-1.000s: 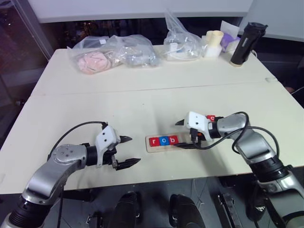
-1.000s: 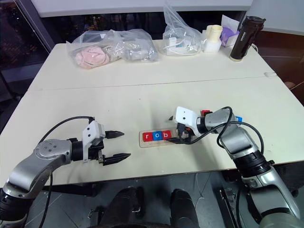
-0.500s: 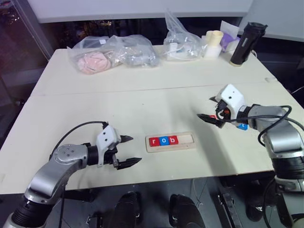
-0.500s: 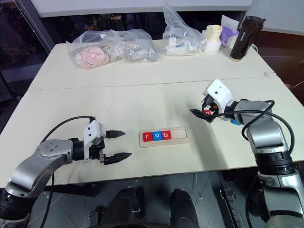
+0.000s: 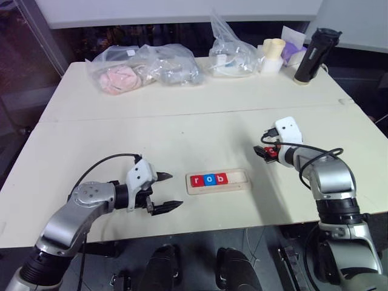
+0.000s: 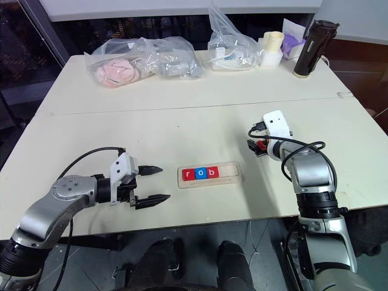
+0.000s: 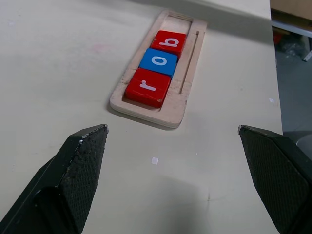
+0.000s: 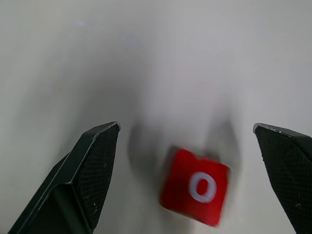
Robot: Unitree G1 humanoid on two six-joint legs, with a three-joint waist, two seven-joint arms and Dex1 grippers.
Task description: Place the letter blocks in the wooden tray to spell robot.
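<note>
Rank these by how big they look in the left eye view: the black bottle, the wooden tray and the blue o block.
1. The wooden tray looks largest, though it lies nearer the camera than the bottle, so this is unsure.
2. The black bottle, standing at the far edge of the table.
3. The blue o block, clearly smallest, sitting inside the tray.

cream table (image 5: 182, 127) bears wooden tray (image 5: 238, 181), bags (image 5: 145, 70).

letter blocks (image 7: 161, 62): 3 in wooden tray (image 7: 190, 63); 1 red "o" block (image 8: 196, 193) loose; plastic bags (image 5: 145, 70): 3
</note>
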